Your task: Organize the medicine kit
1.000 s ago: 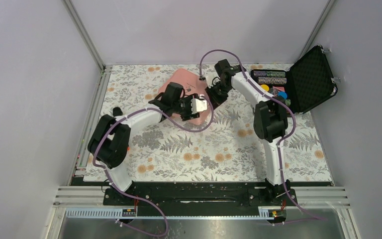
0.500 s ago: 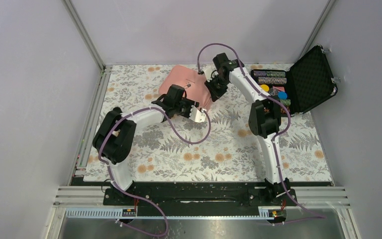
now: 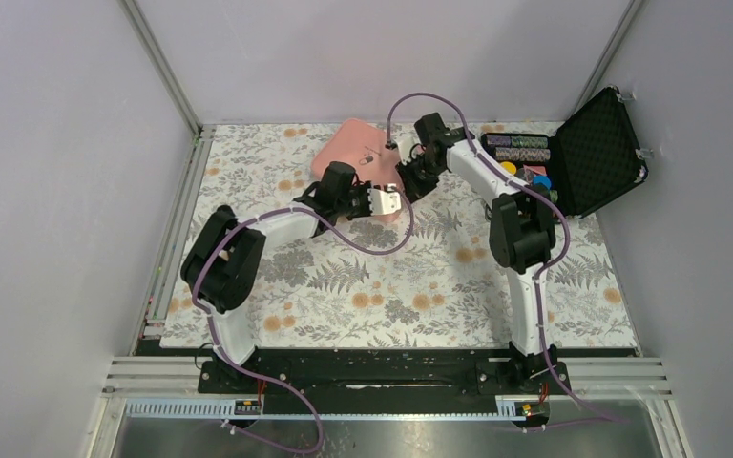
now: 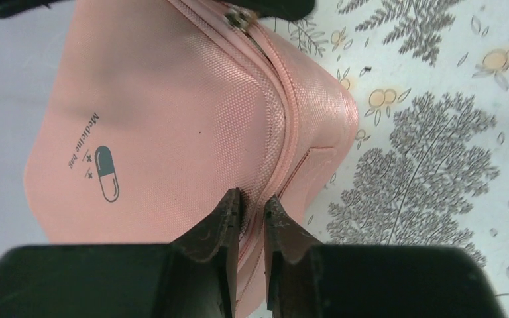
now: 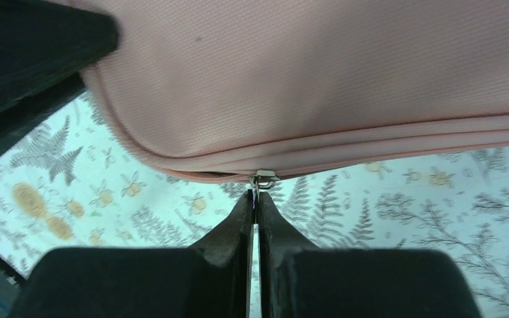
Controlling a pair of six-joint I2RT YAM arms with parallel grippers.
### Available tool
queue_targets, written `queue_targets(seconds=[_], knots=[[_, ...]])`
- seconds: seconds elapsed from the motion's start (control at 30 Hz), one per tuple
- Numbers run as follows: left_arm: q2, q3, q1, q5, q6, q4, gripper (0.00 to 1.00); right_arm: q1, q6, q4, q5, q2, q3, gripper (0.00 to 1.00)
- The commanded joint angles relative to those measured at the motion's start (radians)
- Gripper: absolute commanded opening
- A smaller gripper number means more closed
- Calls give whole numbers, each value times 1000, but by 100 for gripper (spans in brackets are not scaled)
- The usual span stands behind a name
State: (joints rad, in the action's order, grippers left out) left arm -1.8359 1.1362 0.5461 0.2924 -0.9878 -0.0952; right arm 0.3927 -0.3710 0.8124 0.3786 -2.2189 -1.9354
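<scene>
The medicine kit (image 3: 351, 145) is a pink soft pouch lying at the back middle of the table, its lid down. In the left wrist view its top (image 4: 172, 112) shows a small dark pill logo (image 4: 106, 173). My left gripper (image 4: 252, 200) is shut on the pouch's zipper seam at its near corner; in the top view it (image 3: 387, 199) sits at the pouch's right front edge. My right gripper (image 5: 256, 197) is shut on the metal zipper pull (image 5: 262, 179) on the pouch's side seam; in the top view it (image 3: 404, 182) is close beside the left gripper.
A black hard case (image 3: 594, 151) stands open at the back right, with colourful chips (image 3: 520, 149) in its tray. The floral cloth (image 3: 391, 286) covers the table. Grey walls and metal rails close in the back and both sides.
The pouch lid is still lying down. The left gripper swung toward me, then back up to the pouch's right edge. The right gripper shifted slightly along the zipper seam.
</scene>
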Motion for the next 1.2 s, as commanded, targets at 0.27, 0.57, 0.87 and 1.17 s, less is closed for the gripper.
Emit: queue_targets(seconds=[0.27, 0.57, 0.87, 1.17], knots=[[39, -82, 49, -35, 407, -220, 0, 130, 179, 91, 252, 81, 58, 0], [70, -96, 91, 4, 506, -169, 14, 139, 265, -8, 209, 122, 113, 0], [172, 11, -20, 202, 5, 373, 54, 26, 46, 47, 20, 123, 103, 0], [51, 118, -94, 153, -338, 405, 55, -26, -63, 79, -101, -29, -132, 0]])
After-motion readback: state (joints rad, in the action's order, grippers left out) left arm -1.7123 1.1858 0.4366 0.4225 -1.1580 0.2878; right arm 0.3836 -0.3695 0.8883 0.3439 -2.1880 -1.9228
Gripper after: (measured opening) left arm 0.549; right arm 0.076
